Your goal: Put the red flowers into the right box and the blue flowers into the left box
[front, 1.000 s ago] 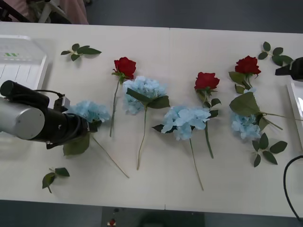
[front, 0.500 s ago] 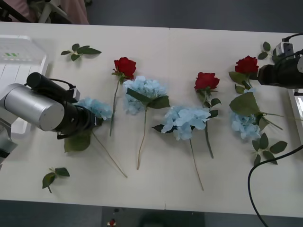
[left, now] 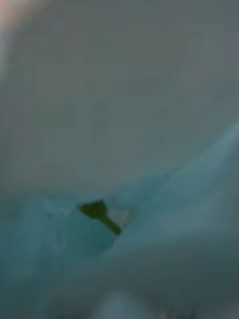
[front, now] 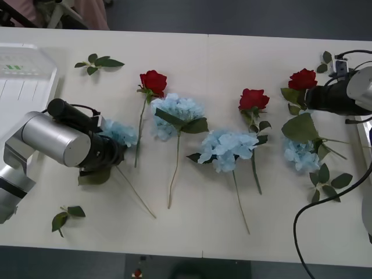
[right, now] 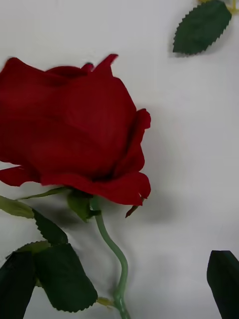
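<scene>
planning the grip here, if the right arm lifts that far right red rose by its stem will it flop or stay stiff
The rose would probably droop head-down: its bloom looks large against the thin, already curved stem. It is likely light, being fabric-like petals on a slim stalk. Its leaves may snag the neighbouring blue flower.

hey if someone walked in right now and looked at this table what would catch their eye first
Probably the row of flowers laid across the white table: three red roses toward the far side and pale blue flowers in front of them. Next, the two arms: the left arm's silver wrist lies over the leftmost blue flower, and the right arm reaches in beside the rightmost rose.
</scene>
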Robot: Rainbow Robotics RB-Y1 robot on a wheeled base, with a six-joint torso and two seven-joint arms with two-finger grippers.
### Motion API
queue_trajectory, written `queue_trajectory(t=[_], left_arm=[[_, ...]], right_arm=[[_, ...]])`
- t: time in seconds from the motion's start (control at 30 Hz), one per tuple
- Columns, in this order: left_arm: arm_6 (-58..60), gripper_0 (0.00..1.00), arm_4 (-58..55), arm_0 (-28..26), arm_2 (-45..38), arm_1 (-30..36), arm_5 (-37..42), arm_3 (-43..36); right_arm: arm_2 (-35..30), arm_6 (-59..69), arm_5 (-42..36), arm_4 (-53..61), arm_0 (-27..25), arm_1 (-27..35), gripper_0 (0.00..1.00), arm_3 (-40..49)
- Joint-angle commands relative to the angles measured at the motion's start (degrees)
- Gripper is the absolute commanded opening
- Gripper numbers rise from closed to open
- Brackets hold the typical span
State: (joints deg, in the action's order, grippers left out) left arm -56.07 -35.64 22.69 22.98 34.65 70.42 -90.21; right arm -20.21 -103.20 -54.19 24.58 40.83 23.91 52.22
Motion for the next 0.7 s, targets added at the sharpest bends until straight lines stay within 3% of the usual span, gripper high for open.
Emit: queue_trajectory(t=[0.03, 0.43, 0.7], left_arm=[[-2.46, 0.00, 1.01, 0.87, -0.74, 0.25, -0.98, -0.14], [-3.52, 0.00, 2.86, 1.05, -0.92, 0.60, -0.28, -0.41], [-3.87, 0.00, -5.93, 3.68, -5.58, 9.74, 14.66, -13.06]], right_arm=[[0.61, 2.74, 0.66, 0.20, 0.65, 0.17, 1.00, -0.54], [1.13, 3.36, 4.00, 0.91, 0.65, -0.62, 1.00, -3.36], [1.57, 3.53, 5.67, 0.99, 0.56, -1.06, 1.00, -4.85]])
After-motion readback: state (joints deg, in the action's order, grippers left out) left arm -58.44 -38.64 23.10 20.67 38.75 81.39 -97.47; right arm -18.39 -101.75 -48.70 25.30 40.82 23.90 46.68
